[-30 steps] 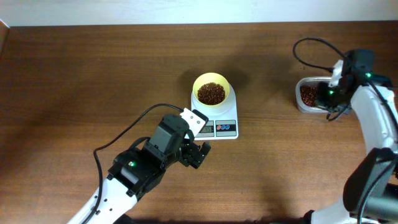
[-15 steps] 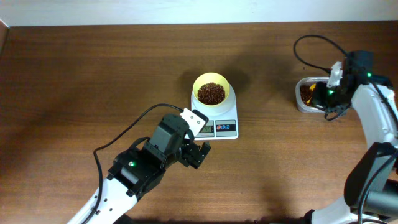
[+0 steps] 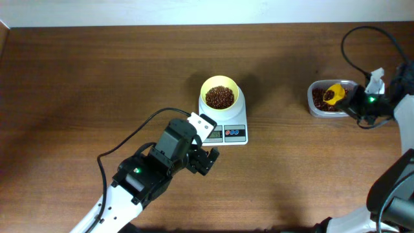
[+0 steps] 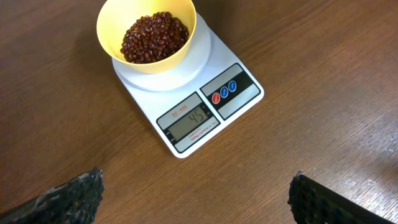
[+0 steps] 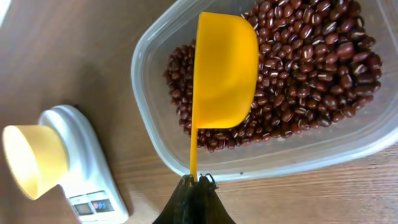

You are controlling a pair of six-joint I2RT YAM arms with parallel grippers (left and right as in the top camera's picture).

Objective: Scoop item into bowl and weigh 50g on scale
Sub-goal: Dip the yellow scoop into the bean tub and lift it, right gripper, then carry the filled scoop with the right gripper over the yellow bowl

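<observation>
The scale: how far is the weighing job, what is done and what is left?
Done: the bowl sits on the scale with beans in it, and the display reads 45. In hand: the right gripper is shut on the scoop, held over the tub; beans show in it. Left: add a few more beans to reach 50.

Pale-yellow bowl (image 4: 147, 36) of red-brown beans (image 4: 154, 38) on white scale (image 4: 189, 102), display 45
</observation>
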